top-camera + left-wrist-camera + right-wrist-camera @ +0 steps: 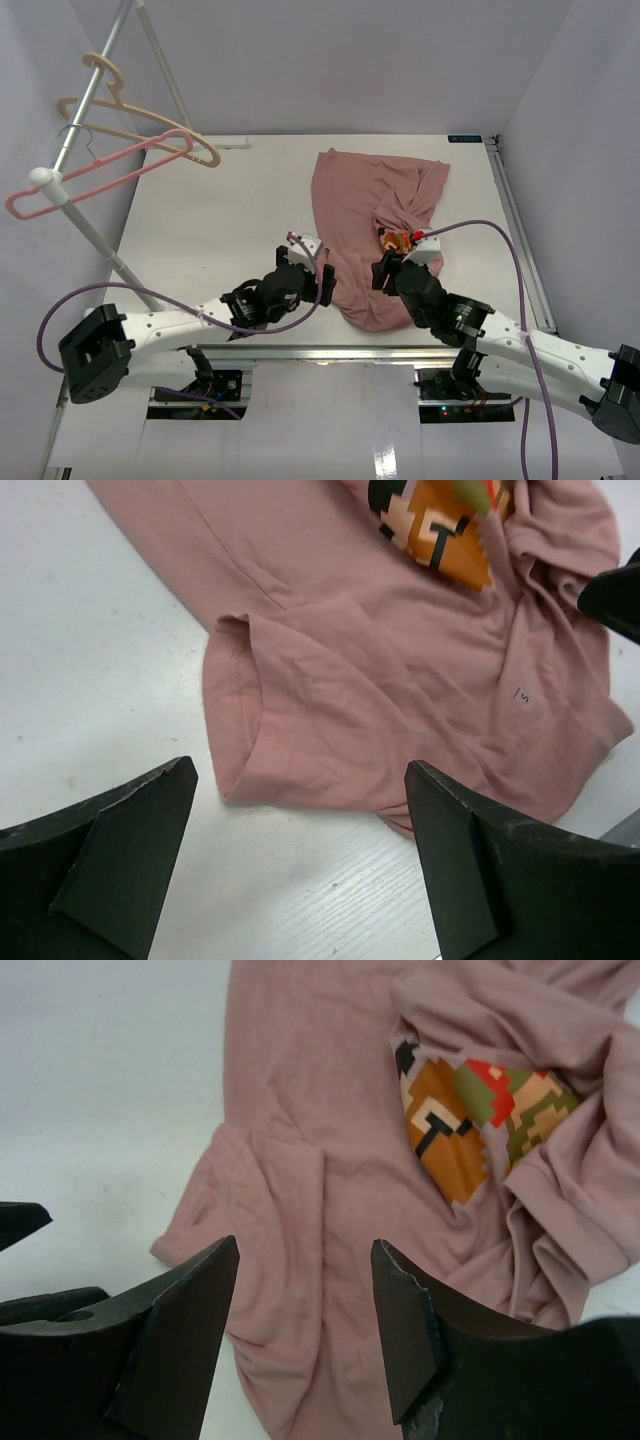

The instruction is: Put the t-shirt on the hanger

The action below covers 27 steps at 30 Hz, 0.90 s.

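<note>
The t-shirt (375, 205) lies crumpled on the white table (230, 215), right of centre, as a long dusty-pink heap running from near the far edge down to the gap between the two arms. Its folds bunch up on the right side. There a patch of blocky orange, red, green and black print (450, 1125) shows through an opening in the cloth. The left gripper (318, 272) hovers low at the shirt's near-left edge. In its wrist view its dark fingers (120, 850) stand far apart with nothing between them, over bare table, and a folded hem or sleeve edge of the shirt lies just ahead. The right gripper (382, 270) sits over the near part of the shirt, close to the printed patch. Its jaws are parted to a middling width and grip nothing, and pink cloth fills the gap between the fingers (410, 1320) in its wrist view. The two grippers are near each other with the shirt's lower end between them. The pink hanger (110, 183) hangs by its slim hook on a slanted metal rail (95, 85) at the far left, above and beyond the table's left corner and well apart from the shirt. A thicker beige hanger (212, 158) hangs on the same rail just behind it, the two frames overlapping in the top view. Purple cables loop from both arms.
</note>
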Tool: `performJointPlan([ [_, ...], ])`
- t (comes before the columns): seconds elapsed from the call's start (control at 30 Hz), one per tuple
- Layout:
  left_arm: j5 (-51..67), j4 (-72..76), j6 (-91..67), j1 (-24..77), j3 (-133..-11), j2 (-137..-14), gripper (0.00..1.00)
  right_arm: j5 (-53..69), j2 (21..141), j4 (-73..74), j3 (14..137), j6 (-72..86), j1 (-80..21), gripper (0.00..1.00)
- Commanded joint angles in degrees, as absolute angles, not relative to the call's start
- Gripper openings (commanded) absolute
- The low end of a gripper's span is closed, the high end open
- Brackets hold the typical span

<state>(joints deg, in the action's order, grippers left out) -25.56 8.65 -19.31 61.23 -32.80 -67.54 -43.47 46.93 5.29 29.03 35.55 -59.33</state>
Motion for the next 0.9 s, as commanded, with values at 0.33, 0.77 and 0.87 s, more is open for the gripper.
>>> performJointPlan([
  [0.33, -14.7, 7.0, -20.9, 58.9, -41.5, -85.3, 0.87, -45.8, 45.2, 14.2, 24.6, 48.3, -54.9, 0.62],
  [0.77, -16.7, -4.5, -27.8, 53.9, -49.8, -100.0, 0.04, -46.5, 36.0, 14.2, 21.4, 47.6, -54.3, 0.66],
  [0.87, -18.6, -7.8, -31.8, 47.0, -49.9, -99.5, 0.00, -45.8, 35.4, 14.2, 21.6, 47.4, -54.1, 0.66],
])
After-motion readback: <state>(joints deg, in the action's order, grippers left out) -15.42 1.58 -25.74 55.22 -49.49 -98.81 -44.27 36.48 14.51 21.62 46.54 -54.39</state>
